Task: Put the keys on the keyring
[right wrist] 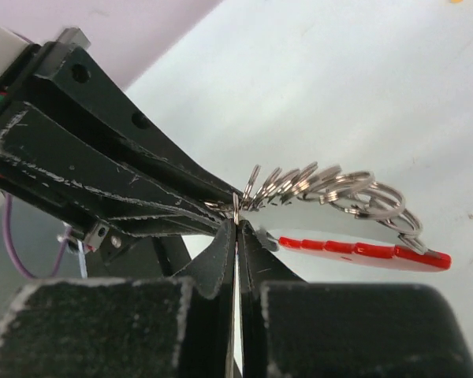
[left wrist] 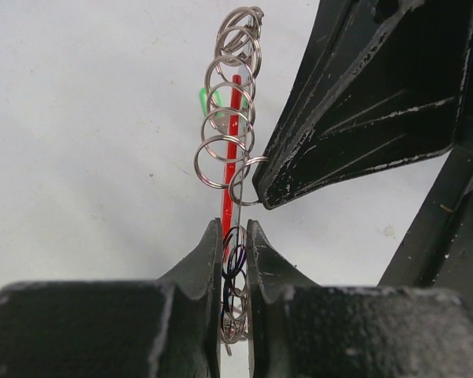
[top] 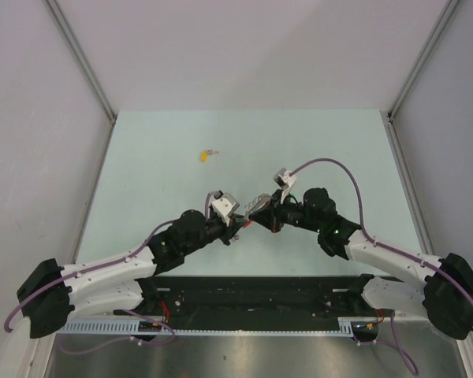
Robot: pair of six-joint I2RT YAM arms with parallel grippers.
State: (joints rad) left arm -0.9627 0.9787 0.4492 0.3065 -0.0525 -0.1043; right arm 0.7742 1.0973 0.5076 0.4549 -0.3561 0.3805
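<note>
Two grippers meet: left gripper (left wrist: 234,230) pinches red-band, silver-ring-chain keyring (left wrist: 230,118); right gripper (right wrist: 236,227) fingers pressed together on one ring; green-headed key (left wrist: 206,101) behind rings; yellow-headed key (top: 202,155) lies well apart.

Table (top: 331,142): mine, pale green top.
Lying on it: my yellow-headed key (top: 206,154), toward the far side, left of centre.
</note>
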